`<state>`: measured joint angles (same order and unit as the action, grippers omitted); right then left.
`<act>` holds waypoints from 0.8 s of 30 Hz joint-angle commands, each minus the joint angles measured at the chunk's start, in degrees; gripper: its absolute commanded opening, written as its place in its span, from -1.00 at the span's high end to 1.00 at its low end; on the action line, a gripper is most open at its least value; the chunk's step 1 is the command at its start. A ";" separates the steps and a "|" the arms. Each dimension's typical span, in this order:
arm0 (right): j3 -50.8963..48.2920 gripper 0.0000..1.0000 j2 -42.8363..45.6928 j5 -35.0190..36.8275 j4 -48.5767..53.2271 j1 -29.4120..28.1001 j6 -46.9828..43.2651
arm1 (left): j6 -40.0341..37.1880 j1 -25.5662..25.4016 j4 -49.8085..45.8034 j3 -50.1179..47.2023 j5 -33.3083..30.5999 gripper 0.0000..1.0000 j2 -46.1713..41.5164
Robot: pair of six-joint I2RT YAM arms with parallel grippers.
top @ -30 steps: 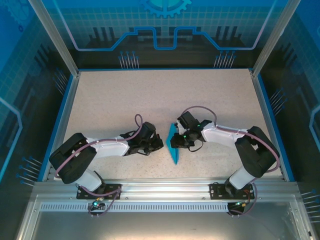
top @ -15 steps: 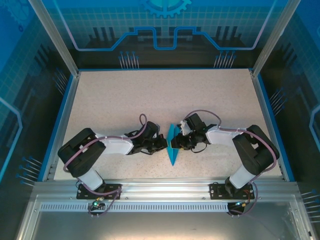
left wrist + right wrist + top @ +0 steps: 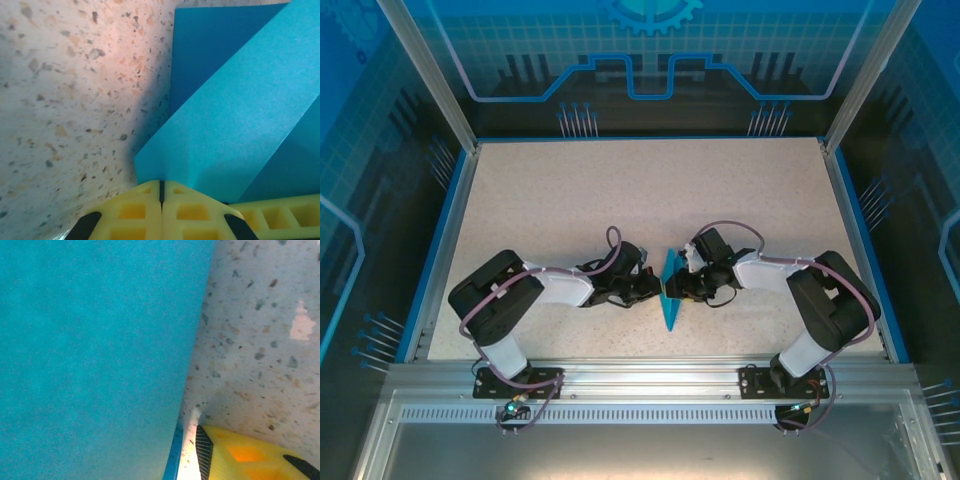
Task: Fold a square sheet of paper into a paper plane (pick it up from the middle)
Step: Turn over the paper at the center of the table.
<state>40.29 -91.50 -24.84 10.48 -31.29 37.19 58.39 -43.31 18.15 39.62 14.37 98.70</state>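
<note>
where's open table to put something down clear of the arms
The far half of the table, between the back rail and the arms, is bare. Crowded: near centre, where the left gripper and right gripper flank the paper plane; the arms' elbows take the near corners.

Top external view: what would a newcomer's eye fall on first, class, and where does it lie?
The bright blue paper plane stands out against the pale speckled table, lying near its front middle. The left gripper and right gripper meet it from either side, almost nose to nose. In the left wrist view the yellow fingers are shut right at the paper's folded edge.
</note>
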 commanded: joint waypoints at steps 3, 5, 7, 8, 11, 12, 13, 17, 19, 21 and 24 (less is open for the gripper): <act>2.16 0.12 1.68 3.76 5.52 0.01 -2.20 | -0.63 -0.70 1.41 2.12 2.49 1.00 2.11; 2.88 0.13 1.85 5.29 7.02 -0.24 -2.45 | -0.95 -0.91 1.17 2.30 2.64 1.00 2.16; 3.36 0.22 1.95 6.52 8.00 -0.61 -2.47 | -1.09 -0.99 0.94 2.35 2.68 1.00 2.23; 3.59 0.28 1.88 6.78 8.41 -0.69 -2.45 | -1.09 -1.00 1.18 2.22 2.81 1.00 2.29; 4.42 0.37 1.93 8.38 9.96 -1.20 -2.52 | -1.00 -1.01 1.43 2.26 3.03 1.00 2.20; 4.55 0.40 2.03 8.67 10.25 -1.23 -2.56 | -0.99 -1.05 1.31 2.24 2.96 1.00 2.01; 4.62 0.42 2.17 8.81 10.43 -1.23 -2.57 | -1.00 -0.99 1.17 2.22 2.76 1.00 1.79; 6.03 0.54 3.34 10.56 13.35 -1.48 -2.98 | -1.41 -1.00 -0.15 1.51 1.23 1.00 -0.39; 7.10 0.63 4.91 12.42 15.89 -1.82 -3.32 | -1.82 -1.01 -2.55 1.30 -0.70 1.00 -2.37; 9.21 0.64 6.96 15.80 20.02 -2.66 -4.02 | -2.59 -0.99 -6.02 1.04 -3.20 1.00 -4.91; 13.48 0.64 9.08 23.75 27.89 -4.65 -4.84 | -3.18 -0.91 -9.43 -0.60 -7.21 1.00 -9.20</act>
<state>49.56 -85.23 -9.10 29.45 -33.98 33.95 57.06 -43.79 13.58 40.27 12.05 94.02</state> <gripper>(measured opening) 0.180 0.067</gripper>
